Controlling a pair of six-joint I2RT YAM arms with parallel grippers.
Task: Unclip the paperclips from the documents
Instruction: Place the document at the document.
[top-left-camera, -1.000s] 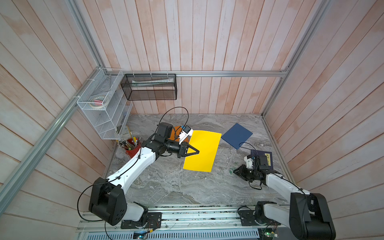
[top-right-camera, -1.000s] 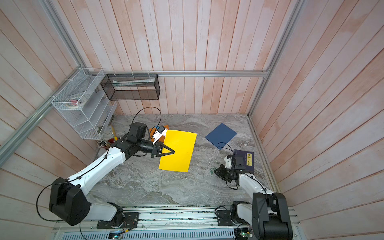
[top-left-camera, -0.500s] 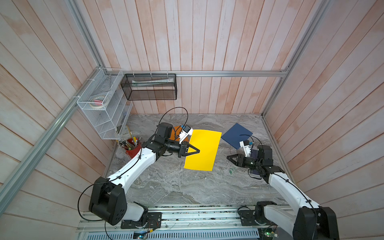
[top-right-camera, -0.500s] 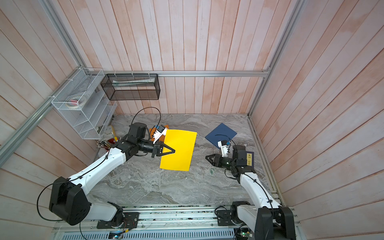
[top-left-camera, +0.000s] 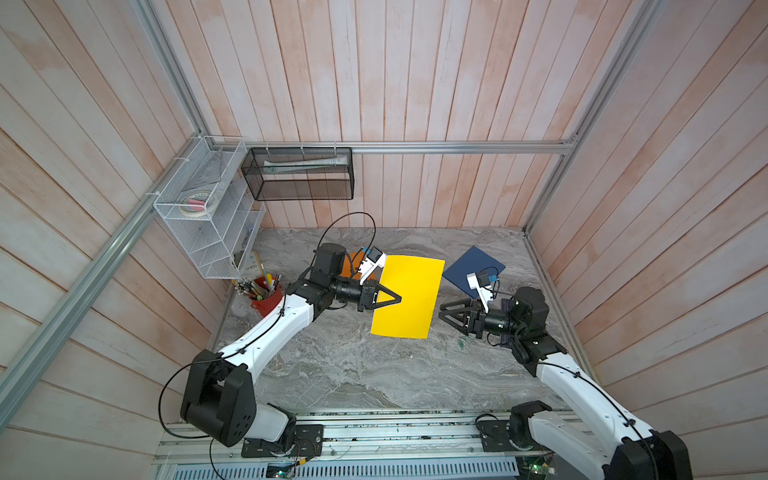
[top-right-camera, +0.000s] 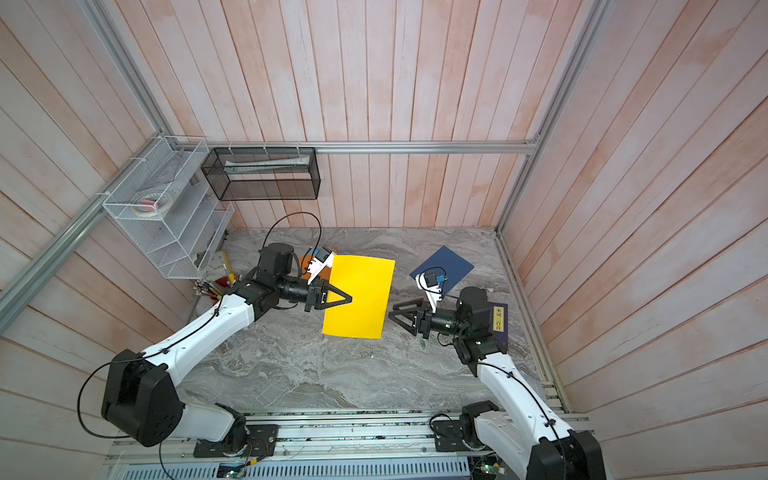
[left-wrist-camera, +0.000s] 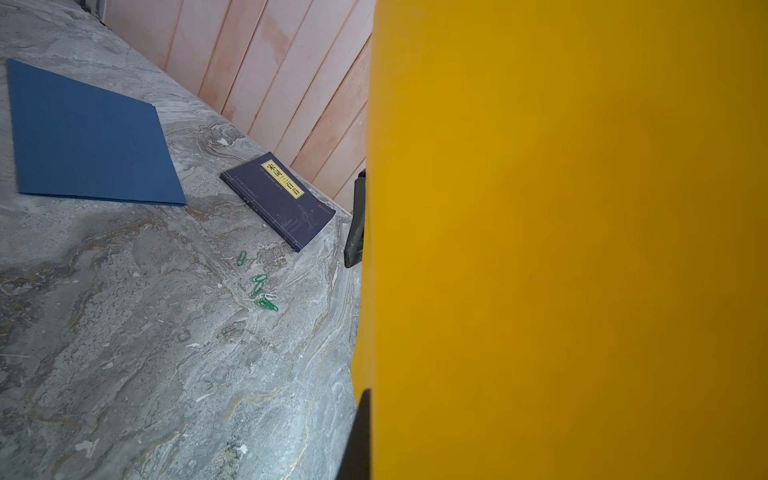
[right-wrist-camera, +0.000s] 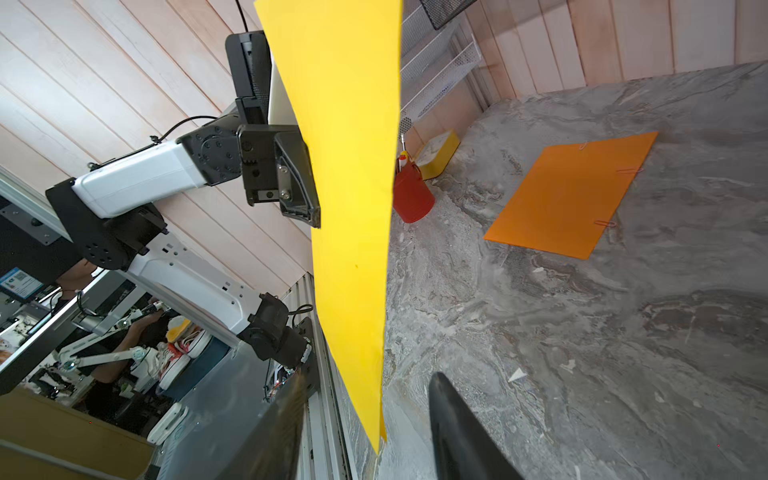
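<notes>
My left gripper (top-left-camera: 398, 298) is shut on the left edge of the yellow document (top-left-camera: 409, 299), holding it up off the table. My right gripper (top-left-camera: 442, 312) is open at the sheet's right edge, and in the right wrist view the sheet's corner (right-wrist-camera: 376, 415) hangs between its jaws. The orange document (right-wrist-camera: 569, 195) lies flat behind the left arm with pink paperclips (right-wrist-camera: 604, 223) on its edge. At the back right the dark blue document (top-left-camera: 473, 270) lies flat. Several loose green and silvery paperclips (left-wrist-camera: 262, 291) lie on the table below my right gripper.
A navy book (left-wrist-camera: 278, 199) with a gold label lies by the right wall, under my right arm. A red pen cup (top-left-camera: 264, 295) and a yellow box (right-wrist-camera: 436, 153) stand at the left. A white wire rack (top-left-camera: 208, 208) and a black mesh basket (top-left-camera: 299, 174) hang on the walls.
My right arm has swung up from the table near the book to the yellow sheet's right edge, and its jaws have opened. The left arm has kept the sheet still.
</notes>
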